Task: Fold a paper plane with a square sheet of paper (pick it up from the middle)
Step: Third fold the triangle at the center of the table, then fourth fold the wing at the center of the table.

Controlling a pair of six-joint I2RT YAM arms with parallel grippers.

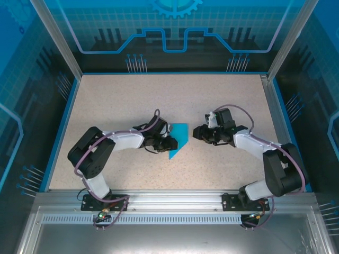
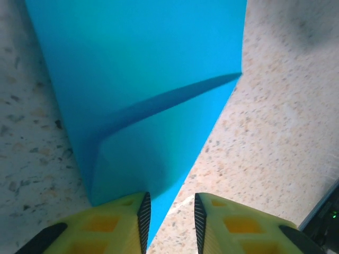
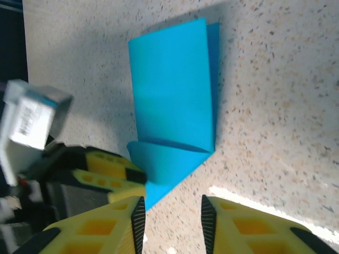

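Note:
The square sheet of paper (image 1: 180,133) lies on the table's middle, teal-blue, folded into a strip with a slanted flap that ends in a point toward the near edge. My left gripper (image 1: 170,143) sits at the paper's left edge near that point. In the left wrist view the paper (image 2: 148,79) reaches down to the open left gripper (image 2: 172,219), its tip lying loose beside the left pad. My right gripper (image 1: 195,132) hovers just right of the paper. In the right wrist view it (image 3: 172,225) is open over bare table below the paper (image 3: 172,90), next to the left gripper's yellow fingers (image 3: 106,172).
The speckled table (image 1: 122,100) has a raised blue rim (image 1: 60,127) on three sides. Metal frame posts (image 1: 55,37) and blue-patterned dark walls enclose it. An aluminium rail (image 1: 175,198) carries both arm bases at the near edge.

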